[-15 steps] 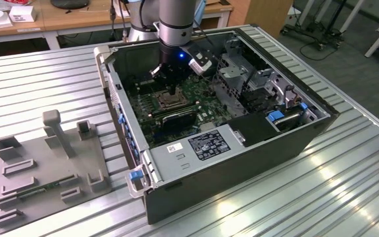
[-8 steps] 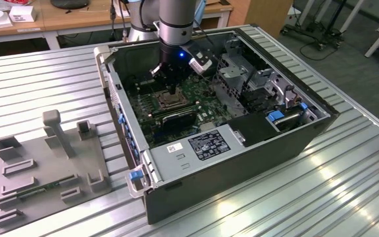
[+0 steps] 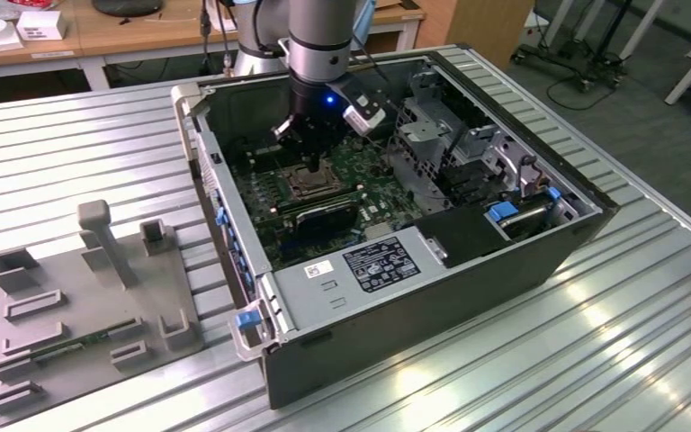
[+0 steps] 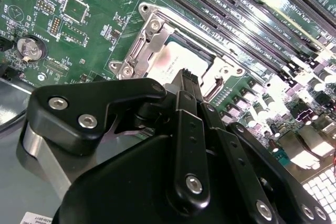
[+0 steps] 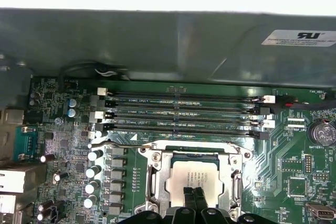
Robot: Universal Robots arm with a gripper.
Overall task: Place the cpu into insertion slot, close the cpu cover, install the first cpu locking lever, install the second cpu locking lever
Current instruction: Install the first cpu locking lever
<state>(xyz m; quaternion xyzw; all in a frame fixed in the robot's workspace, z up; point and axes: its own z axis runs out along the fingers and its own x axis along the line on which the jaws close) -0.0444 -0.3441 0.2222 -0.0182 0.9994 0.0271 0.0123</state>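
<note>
The cpu (image 5: 194, 179) sits in the insertion slot (image 5: 195, 157), framed by the cpu cover (image 5: 157, 179), which appears lowered over it. The gripper (image 5: 193, 192), fingers pressed together and empty, aims its tips at the chip's near edge. The cover seems to be under no pressure. That wants a gentle, straight push on the metal frame, not the chip. The arm drops vertically into the open computer case (image 3: 442, 297) on the bench (image 3: 586, 360).
</note>
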